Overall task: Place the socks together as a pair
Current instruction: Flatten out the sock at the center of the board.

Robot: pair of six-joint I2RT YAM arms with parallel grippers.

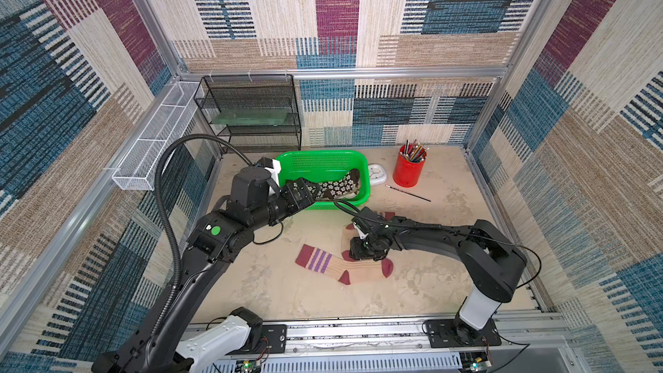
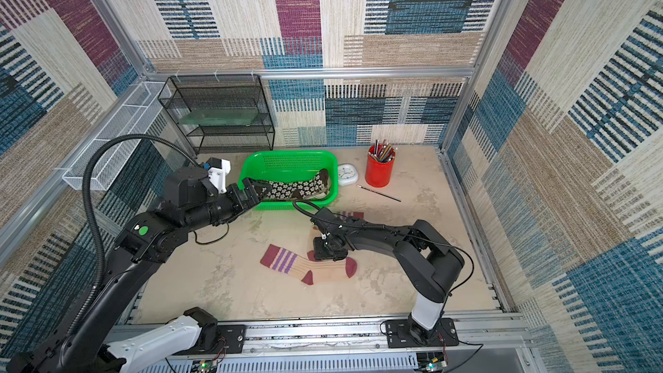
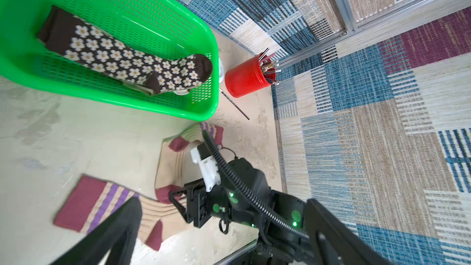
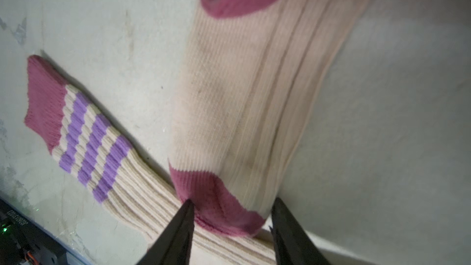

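— Starting big: what is lying on the mottled beige table?

— The green basket, a perforated plastic tub with rounded corners, is sitting toward the back. It is holding the daisy sock, a dark brown knit dotted with white flowers, lying lengthwise inside.

— And the arms?

— The left gripper is hanging over the basket's near corner by that sock's cuff. Its fingers are spread wide and holding nothing, so I'd guess it is lining up a pick. The right gripper is pointing down at the table's middle.

— At the striped pair?

— Yes. The flat striped sock is lying stretched out, ribbed cream with purple bands and a maroon cuff. The second striped sock is meeting it at roughly a right angle, its maroon toe resting on the other's ribbed leg.

— Is it being pinched?

— The fingertips are standing apart, bracketing that toe and touching its edges, with no squeeze showing. The aim is probably to lift the soft knit toward the green basket.
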